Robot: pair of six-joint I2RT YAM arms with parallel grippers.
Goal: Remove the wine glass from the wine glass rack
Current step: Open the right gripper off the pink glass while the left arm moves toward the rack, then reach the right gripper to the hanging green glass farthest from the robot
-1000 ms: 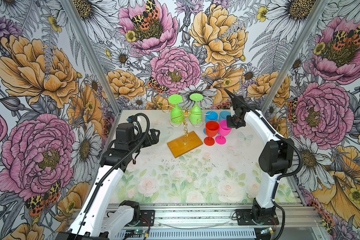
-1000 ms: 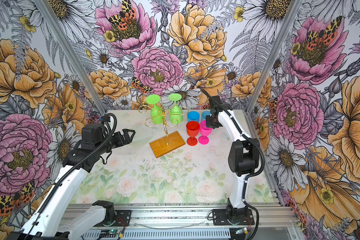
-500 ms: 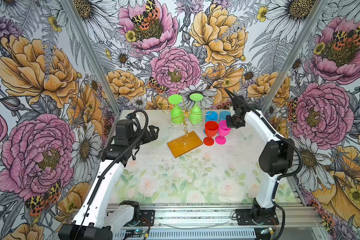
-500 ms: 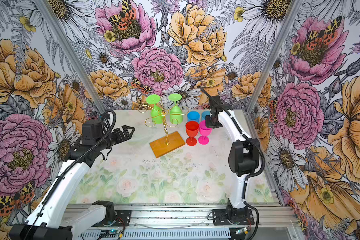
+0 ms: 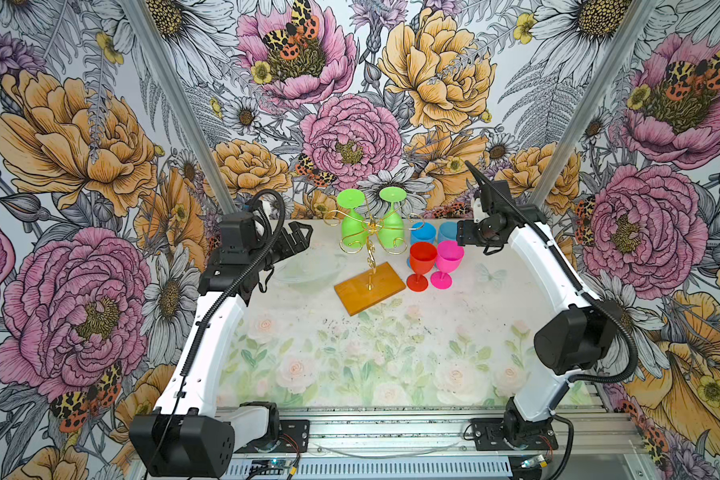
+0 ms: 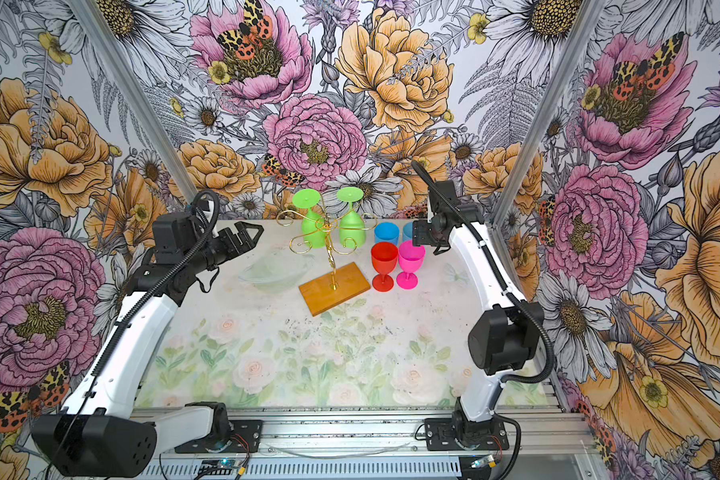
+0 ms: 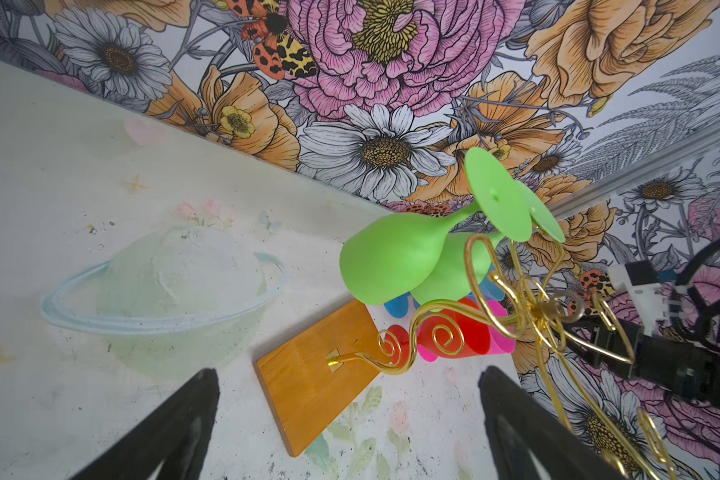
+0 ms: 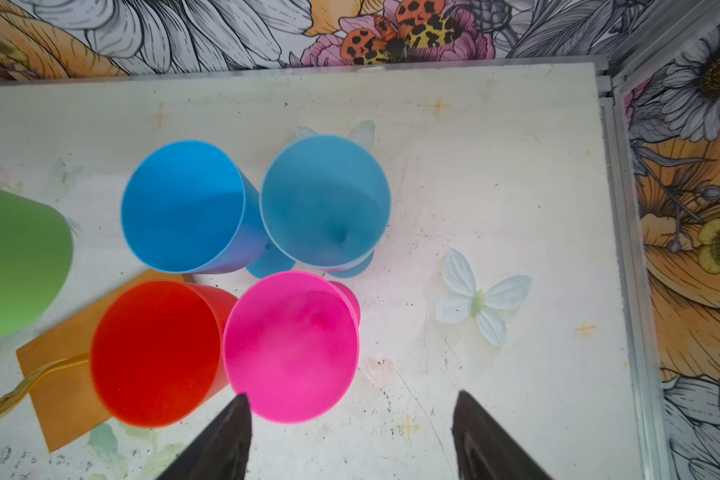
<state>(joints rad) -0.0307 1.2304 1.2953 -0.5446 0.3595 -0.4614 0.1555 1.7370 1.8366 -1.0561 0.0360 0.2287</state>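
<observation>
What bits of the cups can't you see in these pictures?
- Stems of the blue glasses: in both top views, mostly hidden behind the red glass and pink glass.
- The green glass beside the blues: cut off by the picture edge in the right wrist view, and mostly hidden behind the other green glass in the left wrist view.

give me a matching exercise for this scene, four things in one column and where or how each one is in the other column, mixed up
Things
1. green wine glasses
2. pink wine glass
3. left gripper
4. right gripper

States
a. open, next to the pink wine glass's rim
b. hanging upside down on the wine glass rack
c. open and empty, apart from the rack
d. upright on the table beside the red wine glass

Pairs: 1-b; 2-d; 3-c; 4-a
</observation>
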